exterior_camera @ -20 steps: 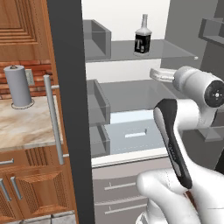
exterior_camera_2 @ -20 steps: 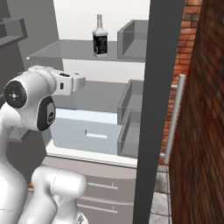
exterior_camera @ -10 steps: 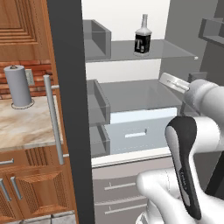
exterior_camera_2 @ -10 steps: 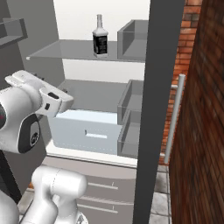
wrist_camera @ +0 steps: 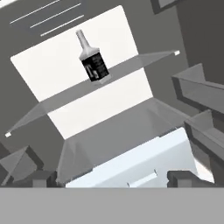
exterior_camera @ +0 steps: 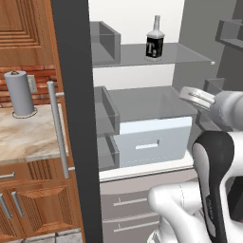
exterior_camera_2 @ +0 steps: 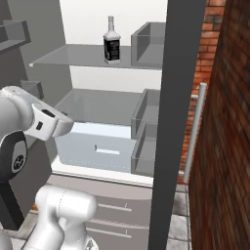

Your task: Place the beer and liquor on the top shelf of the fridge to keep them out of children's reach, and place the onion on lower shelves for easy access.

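The top shelf (exterior_camera: 185,53) has free room on both sides of the liquor (exterior_camera: 154,40), with a grey bin (exterior_camera: 104,43) at 9 o'clock.

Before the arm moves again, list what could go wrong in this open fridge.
1. The liquor bottle stands alone near the front edge of the top shelf; a passing bump from the arm could tip it off.
2. The open, empty gripper is held up in front of the fridge, with side bins close by, so a wide swing could clip them.
3. The fridge door edge could catch the arm if it swings far to one side.
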You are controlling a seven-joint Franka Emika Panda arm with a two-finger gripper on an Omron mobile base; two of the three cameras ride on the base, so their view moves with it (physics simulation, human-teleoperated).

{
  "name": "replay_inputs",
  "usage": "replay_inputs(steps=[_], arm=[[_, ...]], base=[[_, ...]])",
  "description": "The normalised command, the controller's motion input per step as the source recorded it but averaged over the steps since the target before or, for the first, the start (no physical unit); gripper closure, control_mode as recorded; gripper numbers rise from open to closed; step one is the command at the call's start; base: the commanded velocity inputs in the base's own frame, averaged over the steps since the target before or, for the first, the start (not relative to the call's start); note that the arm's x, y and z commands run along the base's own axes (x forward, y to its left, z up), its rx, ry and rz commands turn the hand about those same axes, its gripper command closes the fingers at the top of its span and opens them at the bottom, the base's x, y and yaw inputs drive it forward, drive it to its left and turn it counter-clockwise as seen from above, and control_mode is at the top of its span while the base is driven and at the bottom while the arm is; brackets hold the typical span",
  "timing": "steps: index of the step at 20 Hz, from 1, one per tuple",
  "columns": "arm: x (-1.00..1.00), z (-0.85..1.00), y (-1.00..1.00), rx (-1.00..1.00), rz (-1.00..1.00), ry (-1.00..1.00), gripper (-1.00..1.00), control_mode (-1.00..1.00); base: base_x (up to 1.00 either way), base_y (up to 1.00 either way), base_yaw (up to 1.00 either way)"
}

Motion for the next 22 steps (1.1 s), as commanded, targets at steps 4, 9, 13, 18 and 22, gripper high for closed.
replay_inputs(steps=[4, 9, 13, 18, 22], arm=[[-0.35, 0.00, 0.00, -0.10, 0.01, 0.19, -1.00, -1.00], [-0.20, 0.00, 0.00, -0.11, 0.02, 0.16, -1.00, -1.00], [-0.01, 0.00, 0.00, -0.06, 0.01, 0.12, -1.00, -1.00], [-0.13, 0.00, 0.00, 0.00, 0.00, 0.02, -1.00, -1.00], [-0.14, 0.00, 0.00, 0.00, 0.00, 0.00, -1.00, -1.00]], base=[[0.00, 0.00, 0.00], [0.00, 0.00, 0.00], [0.00, 0.00, 0.00], [0.00, 0.00, 0.00], [0.00, 0.00, 0.00]])
